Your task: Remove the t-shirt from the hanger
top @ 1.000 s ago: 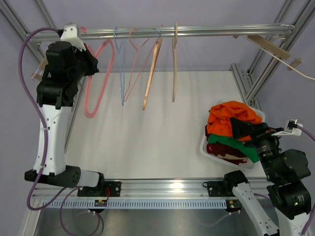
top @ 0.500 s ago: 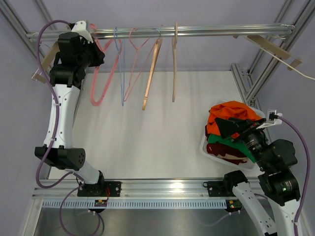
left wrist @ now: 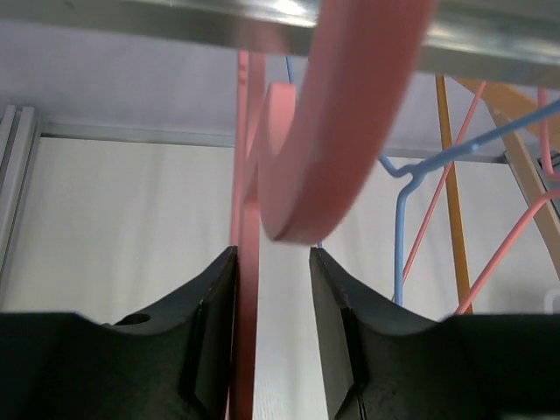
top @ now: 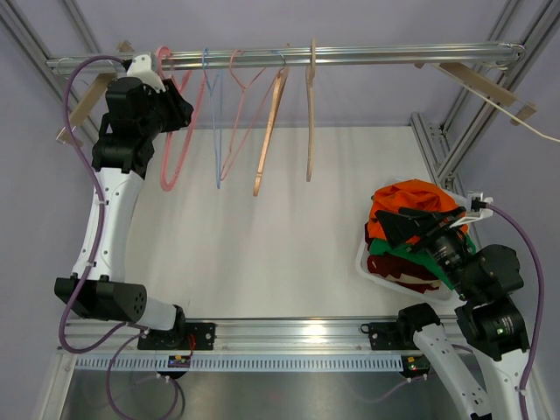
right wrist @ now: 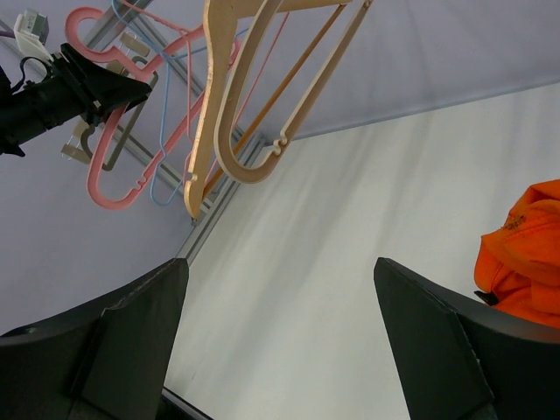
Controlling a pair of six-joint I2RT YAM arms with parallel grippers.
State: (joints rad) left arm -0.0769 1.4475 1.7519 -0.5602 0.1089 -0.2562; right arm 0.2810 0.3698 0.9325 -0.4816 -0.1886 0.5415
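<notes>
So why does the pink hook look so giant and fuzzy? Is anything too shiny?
Left wrist view: the pink hanger hook is right up against the lens, so it looks huge and fuzzy, and the rail above it is blurred with a white glint. Top view: sharp all over, with glare on the near table rail. Right wrist view: the wooden hangers look fairly crisp.
</notes>
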